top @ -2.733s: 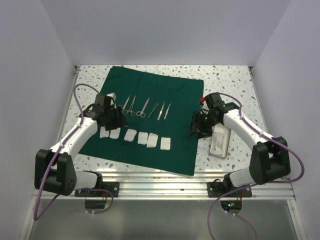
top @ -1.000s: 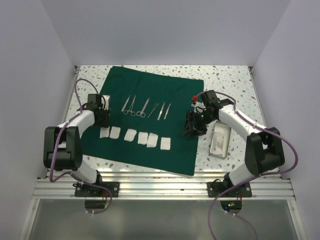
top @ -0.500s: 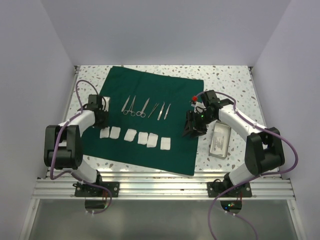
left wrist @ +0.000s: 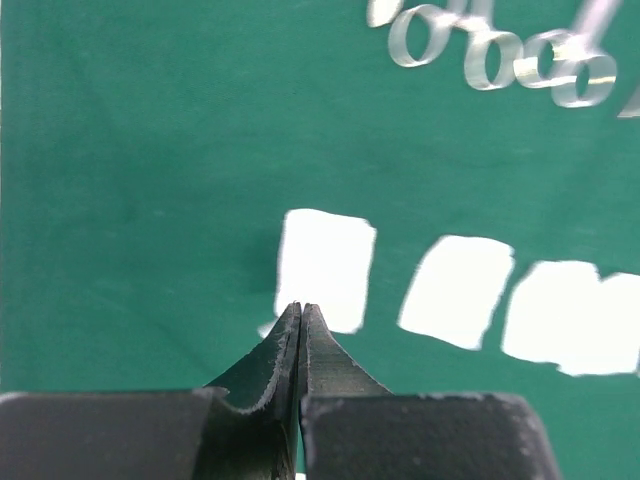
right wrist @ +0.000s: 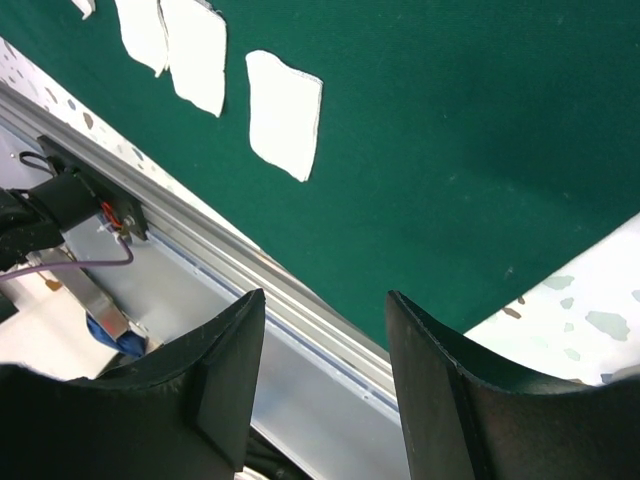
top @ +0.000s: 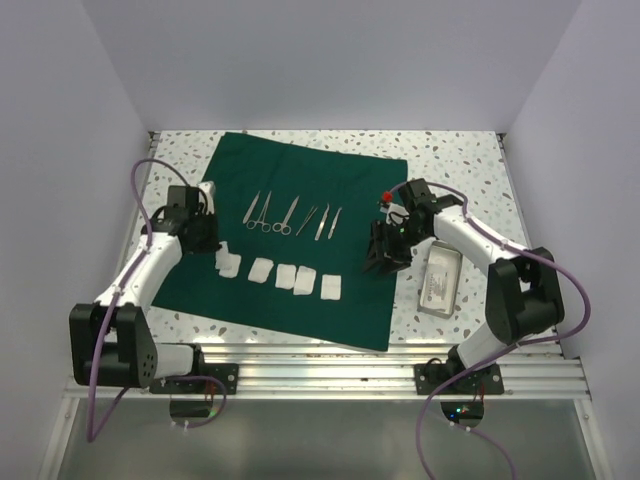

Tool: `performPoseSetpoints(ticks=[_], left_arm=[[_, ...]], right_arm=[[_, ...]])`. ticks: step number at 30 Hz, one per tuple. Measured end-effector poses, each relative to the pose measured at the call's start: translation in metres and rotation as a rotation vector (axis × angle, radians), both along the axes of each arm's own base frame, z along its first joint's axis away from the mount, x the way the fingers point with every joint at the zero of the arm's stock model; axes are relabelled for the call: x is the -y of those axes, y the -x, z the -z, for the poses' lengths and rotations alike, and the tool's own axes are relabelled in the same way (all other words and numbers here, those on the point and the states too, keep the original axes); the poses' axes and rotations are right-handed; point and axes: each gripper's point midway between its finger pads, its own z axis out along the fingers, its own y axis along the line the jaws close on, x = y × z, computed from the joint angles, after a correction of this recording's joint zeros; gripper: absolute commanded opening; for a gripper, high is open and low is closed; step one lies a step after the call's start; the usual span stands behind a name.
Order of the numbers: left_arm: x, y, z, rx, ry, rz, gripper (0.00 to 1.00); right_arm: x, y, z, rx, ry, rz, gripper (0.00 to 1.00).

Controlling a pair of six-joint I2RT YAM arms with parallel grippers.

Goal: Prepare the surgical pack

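Scissors [top: 258, 212], tweezers [top: 322, 222] and gauze squares [top: 285, 275] sit in rows on the cloth [top: 300, 170]; I judge the tray [top: 443, 256], beside it on the bench [top: 460, 160], remains to place. My left gripper [left wrist: 301, 305] is pressed together by the gauze squares, my right gripper [right wrist: 325, 300] spread.

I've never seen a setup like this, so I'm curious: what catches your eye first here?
A dark green drape lies across the speckled table, with steel instruments lined up beyond a row of white gauze squares. The left arm and right arm reach in from either side, the left's fingers pinched shut by the gauze.
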Motion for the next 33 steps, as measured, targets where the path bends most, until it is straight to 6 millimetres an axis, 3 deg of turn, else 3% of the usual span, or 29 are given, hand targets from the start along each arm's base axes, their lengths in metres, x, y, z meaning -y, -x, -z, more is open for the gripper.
performPoseSetpoints(ticks=[5, 11, 17, 27, 33], left_arm=[[0.027, 0.003, -0.022, 0.039, 0.137, 0.052, 0.00], [0.048, 0.009, -0.016, -0.002, 0.206, 0.116, 0.00], [0.046, 0.007, 0.002, -0.095, 0.192, 0.111, 0.00], [0.030, 0.005, -0.004, -0.117, 0.097, 0.102, 0.00], [0.027, 0.009, 0.002, -0.156, 0.077, 0.109, 0.00]], right_arm=[[-0.003, 0.000, 0.000, 0.002, -0.002, -0.009, 0.55], [-0.005, 0.001, 0.000, 0.003, -0.003, -0.017, 0.55], [-0.005, 0.001, 0.001, 0.003, -0.002, -0.017, 0.55], [-0.005, 0.001, 0.001, 0.000, -0.001, -0.017, 0.56], [-0.005, 0.002, 0.005, -0.014, 0.004, -0.018, 0.56]])
